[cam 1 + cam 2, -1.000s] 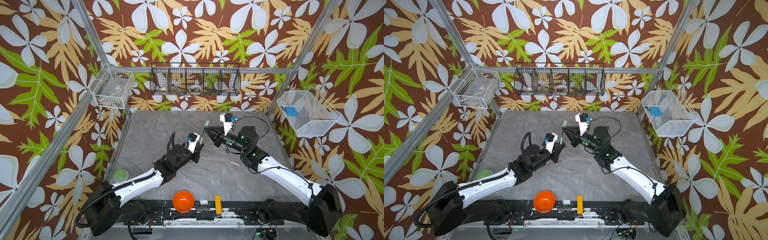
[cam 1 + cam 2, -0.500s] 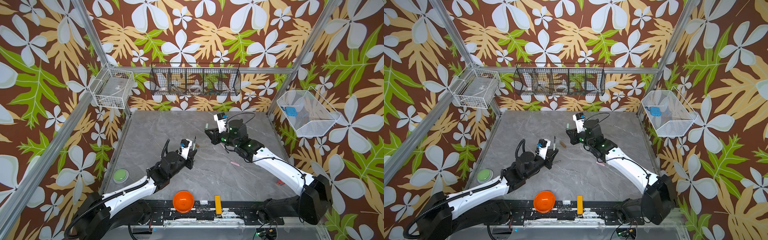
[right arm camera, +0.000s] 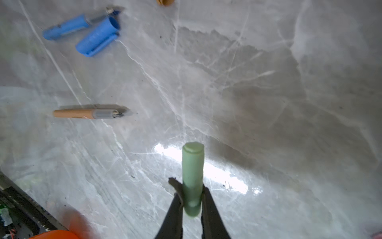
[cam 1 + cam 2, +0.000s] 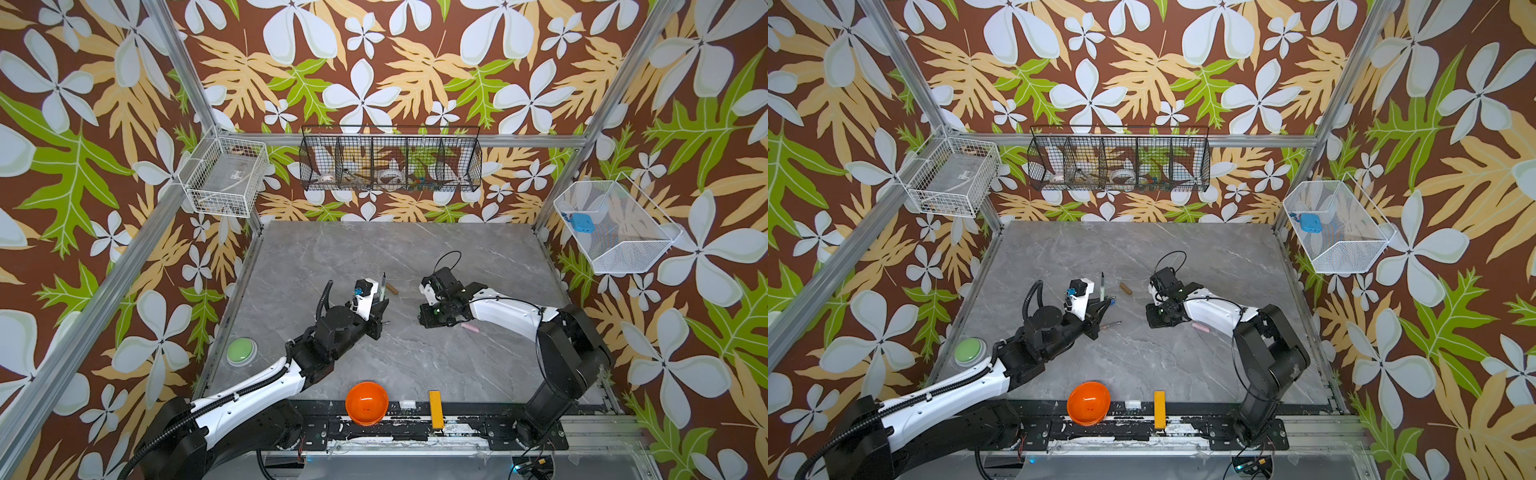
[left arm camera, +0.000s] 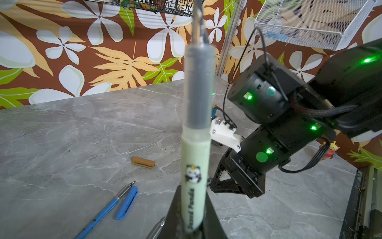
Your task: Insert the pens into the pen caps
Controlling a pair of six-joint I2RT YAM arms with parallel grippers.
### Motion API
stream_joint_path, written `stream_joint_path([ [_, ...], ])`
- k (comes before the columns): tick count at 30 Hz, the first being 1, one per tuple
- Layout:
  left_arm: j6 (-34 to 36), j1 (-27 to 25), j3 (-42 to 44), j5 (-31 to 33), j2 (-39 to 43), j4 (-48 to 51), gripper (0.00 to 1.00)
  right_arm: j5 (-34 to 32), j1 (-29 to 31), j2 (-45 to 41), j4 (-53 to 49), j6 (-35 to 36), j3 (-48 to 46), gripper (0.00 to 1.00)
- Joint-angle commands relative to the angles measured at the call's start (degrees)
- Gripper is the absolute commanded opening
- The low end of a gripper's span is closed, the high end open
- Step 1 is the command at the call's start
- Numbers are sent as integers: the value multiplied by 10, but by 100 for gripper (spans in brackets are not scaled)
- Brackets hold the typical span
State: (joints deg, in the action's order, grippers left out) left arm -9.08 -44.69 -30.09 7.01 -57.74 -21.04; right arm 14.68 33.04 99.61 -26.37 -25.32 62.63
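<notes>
Left hand (image 5: 192, 194) is clamped low on the pale green plastic pen (image 4: 382, 288), which pokes up nib-first just left of centre in a top view. Right hand (image 3: 191, 187) pinches the short pale green tube-shaped cap (image 3: 192, 165) near one end, over the grey marble desk (image 3: 268, 103), well apart from the pen. With grips that off-centre, a slightly crooked push could lever the pen over or pop the cap loose. Can't tell which cap end's open, tbh.

Three pens (image 5: 195, 161) (image 5: 103, 212) (image 3: 78, 113), three caps (image 5: 143, 162) (image 5: 126, 202) (image 3: 192, 175), one pink piece (image 4: 471, 328), one bowl (image 4: 367, 403).
</notes>
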Motion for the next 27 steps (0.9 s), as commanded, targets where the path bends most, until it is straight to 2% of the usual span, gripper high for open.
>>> stream_joint_path([
  [1, 4, 0, 0, -1, 1, 3, 0, 4, 0, 22, -38, 21, 11, 19],
  [8, 2, 0, 6, 3, 0, 1, 0, -12, 0, 58, -78, 51, 29, 24],
  [15, 8, 0, 7, 5, 0, -4, 0, -29, 0, 64, -115, 73, 67, 41],
  [27, 20, 0, 5, 1, -4, -4, 0, -53, 0, 139, -200, 126, 173, 44],
])
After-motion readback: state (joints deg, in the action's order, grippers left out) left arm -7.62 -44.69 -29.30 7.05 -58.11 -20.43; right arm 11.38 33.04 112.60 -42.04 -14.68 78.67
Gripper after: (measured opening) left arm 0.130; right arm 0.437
